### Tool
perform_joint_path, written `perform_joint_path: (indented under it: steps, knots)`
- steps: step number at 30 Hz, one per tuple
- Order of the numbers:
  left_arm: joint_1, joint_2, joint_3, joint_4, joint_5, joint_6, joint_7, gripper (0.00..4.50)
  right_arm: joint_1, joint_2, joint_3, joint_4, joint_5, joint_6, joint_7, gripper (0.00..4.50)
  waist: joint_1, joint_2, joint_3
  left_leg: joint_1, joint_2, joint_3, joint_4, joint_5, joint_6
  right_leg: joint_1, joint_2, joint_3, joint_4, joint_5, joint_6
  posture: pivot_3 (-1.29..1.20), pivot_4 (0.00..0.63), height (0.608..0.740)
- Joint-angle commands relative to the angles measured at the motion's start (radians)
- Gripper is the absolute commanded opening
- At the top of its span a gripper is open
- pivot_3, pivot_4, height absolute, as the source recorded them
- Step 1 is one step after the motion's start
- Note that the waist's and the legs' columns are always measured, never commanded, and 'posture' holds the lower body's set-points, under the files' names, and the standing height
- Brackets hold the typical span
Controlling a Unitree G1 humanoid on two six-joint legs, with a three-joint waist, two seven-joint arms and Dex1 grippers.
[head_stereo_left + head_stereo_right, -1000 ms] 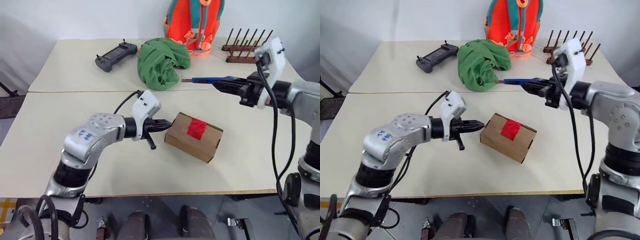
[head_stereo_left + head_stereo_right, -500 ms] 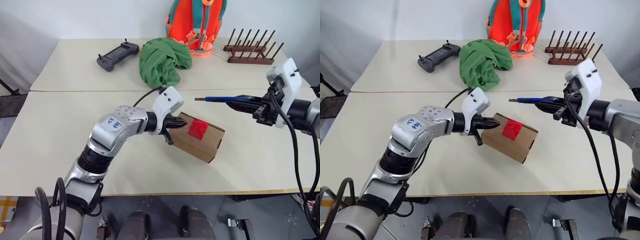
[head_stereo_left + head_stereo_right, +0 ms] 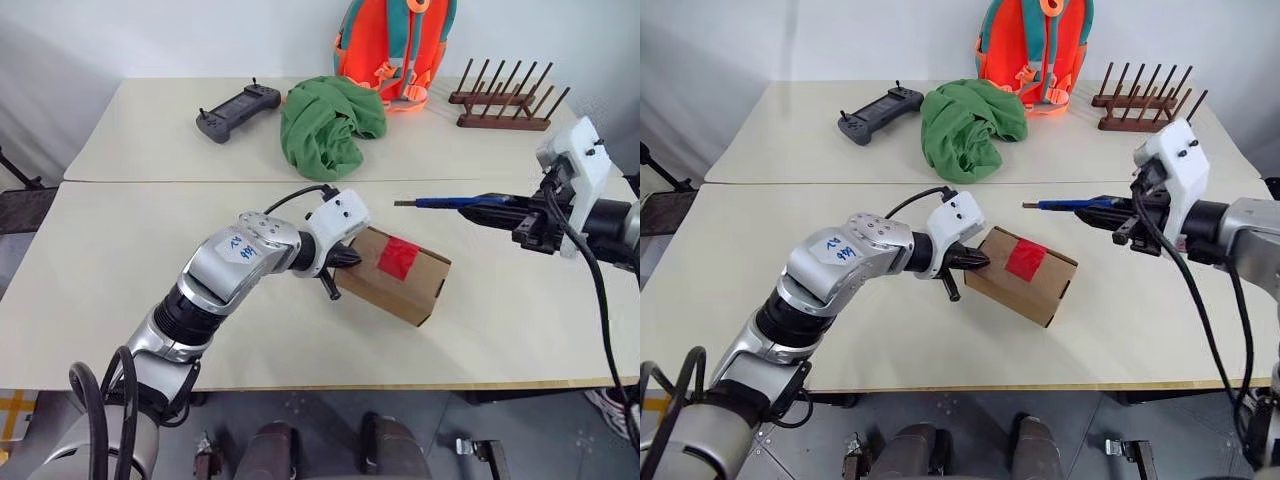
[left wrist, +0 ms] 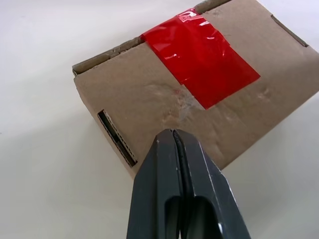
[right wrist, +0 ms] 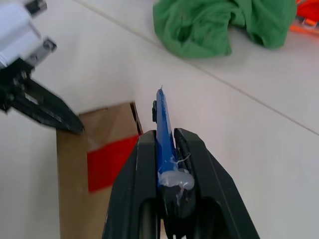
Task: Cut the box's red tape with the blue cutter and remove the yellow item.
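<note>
L gripper (image 3: 343, 259), fingers pressed together, has swung in from open table to the box (image 3: 400, 276), tips now at its near-left top edge; a sec ago they hung just short of it. Box w/ red tape (image 3: 397, 258) sits mid-table, unmoved. R gripper (image 3: 500, 209), pinching the cutter (image 3: 447, 201), has pulled back rightward and lower, blade pointing left, well apart from the box.

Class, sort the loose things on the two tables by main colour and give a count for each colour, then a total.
Brown: 2, box and rack
Blue: 1, cutter
Green: 1, cloth
Orange: 1, backpack
Dark grey: 1, controller
Total: 6
</note>
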Motion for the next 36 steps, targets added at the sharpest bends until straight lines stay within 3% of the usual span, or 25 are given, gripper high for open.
perform_joint_path:
  steps: [1, 15, 36]
  knots:
    - [-0.010, -0.011, -0.005, 0.042, 0.021, 0.004, 0.007, 0.03, -0.021, -0.042, 0.010, 0.001, 0.015, -0.036, 0.056, 0.16, 0.000, 0.000, 0.000, 0.000, 0.000, 0.000, 0.000, 0.000, 0.000, 0.000, 0.000, 0.000, 0.000, 0.000, 0.000, 0.00, 0.150, 0.740]
    - [-0.020, -0.014, -0.005, 0.076, 0.032, -0.022, -0.008, 0.03, -0.015, -0.068, 0.178, 0.096, -0.111, -0.168, 0.129, 0.16, 0.000, 0.000, 0.000, 0.003, 0.000, -0.001, 0.001, 0.000, 0.001, 0.002, 0.000, 0.002, 0.001, 0.000, 0.000, 0.00, 0.150, 0.740]
    - [-0.013, -0.021, -0.001, 0.082, 0.036, -0.033, 0.000, 0.03, -0.070, -0.058, 0.104, 0.067, -0.035, -0.106, 0.115, 0.16, 0.000, 0.000, 0.000, 0.003, 0.000, -0.001, 0.001, 0.000, 0.001, 0.002, -0.001, 0.002, 0.001, 0.000, 0.000, 0.00, 0.150, 0.740]
